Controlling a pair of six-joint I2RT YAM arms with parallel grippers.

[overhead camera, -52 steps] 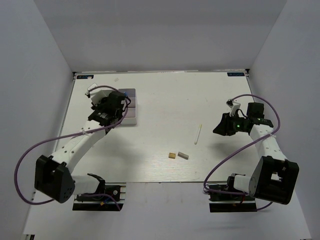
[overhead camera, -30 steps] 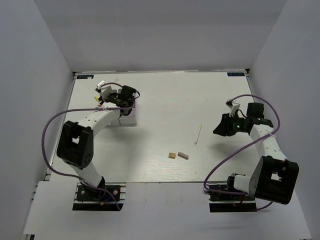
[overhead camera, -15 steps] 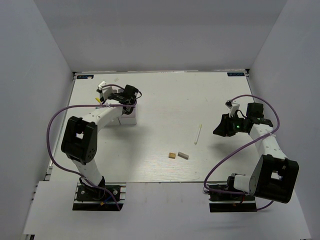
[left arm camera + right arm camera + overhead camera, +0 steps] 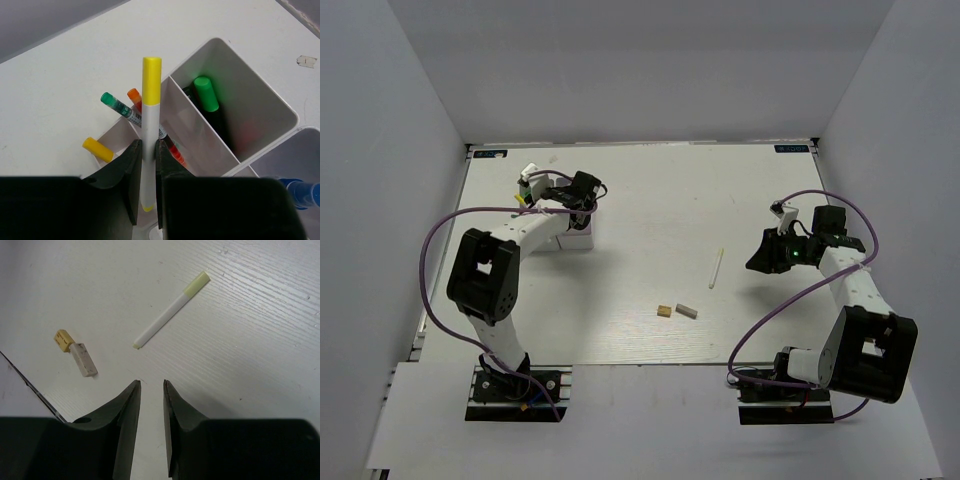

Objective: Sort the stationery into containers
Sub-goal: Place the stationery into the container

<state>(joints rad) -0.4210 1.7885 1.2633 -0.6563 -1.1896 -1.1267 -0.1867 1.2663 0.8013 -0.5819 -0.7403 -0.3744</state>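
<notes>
In the left wrist view my left gripper (image 4: 148, 145) is shut on a white stick with a yellow cap (image 4: 150, 100), held upright over the white divided tray (image 4: 252, 97). One compartment holds a black-green highlighter (image 4: 207, 100). The compartment beside it holds several capped pens (image 4: 120, 107). A blue marker (image 4: 300, 192) shows at the lower right. From above, the left gripper (image 4: 527, 190) hangs by the tray (image 4: 582, 238) at the far left. My right gripper (image 4: 151, 383) stands open and empty above the table, near a second white yellow-tipped stick (image 4: 171, 310), a tan eraser (image 4: 64, 339) and a white eraser (image 4: 83, 359).
In the top view the loose stick (image 4: 717, 267) lies mid-table, left of my right gripper (image 4: 760, 257). The two erasers (image 4: 676, 311) sit side by side nearer the front edge. White walls enclose the table on three sides.
The left arm has swung its elbow back and carried the stick to the far-left side of the tray, then nearly settled. The right arm has not moved.
</notes>
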